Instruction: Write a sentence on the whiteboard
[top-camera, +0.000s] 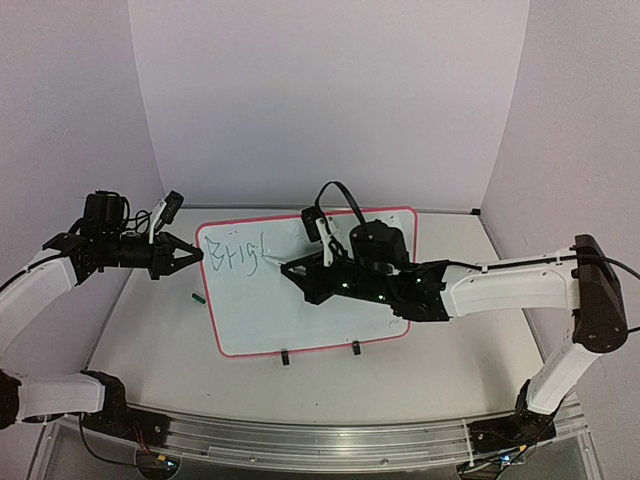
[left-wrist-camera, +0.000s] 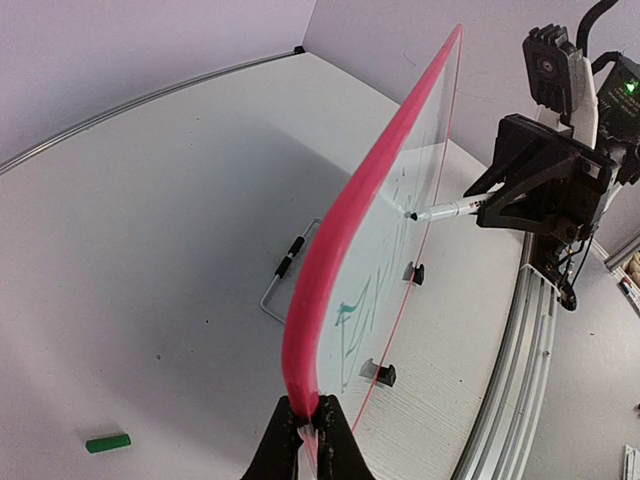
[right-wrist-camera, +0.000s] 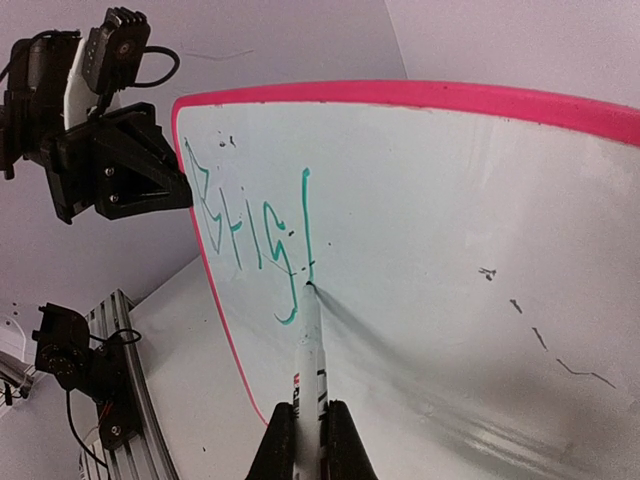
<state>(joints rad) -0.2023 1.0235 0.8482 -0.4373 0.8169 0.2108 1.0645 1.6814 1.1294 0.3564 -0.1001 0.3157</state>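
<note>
The board (top-camera: 300, 320) is seen in the middle of the table (top-camera: 150, 370). In the top view its two black clips (top-camera: 285, 357) are at 6 o'clock. The pink frame (left-wrist-camera: 330, 250) is pinched at the board's 10 o'clock edge by the left gripper (left-wrist-camera: 308, 415), which is closed tight on it.

The right gripper (right-wrist-camera: 310, 420) is closed on a pen (right-wrist-camera: 308, 350). The pen's tip is pressed on the white face, at the end of the last green stroke. The letters (right-wrist-camera: 250, 235) "Brig" and the start of one more are written in the 10 o'clock corner. Most of the sentence is not yet written.

A small green cap (top-camera: 197, 297) is seen on the table just off the board's 9 o'clock edge.

The board is judged to be thin, light and stiff. It could be pushed or rocked by the pen, so it is best held firmly. Its face looks smooth and slippery, so the frame is the better place to be gripped. Fresh ink may be smeared if the face is touched.

The pen is judged to be light, thin and smooth. It is held low on its body with the tip far out, so it may be tipped or slid in the jaws if it is pressed hard.
</note>
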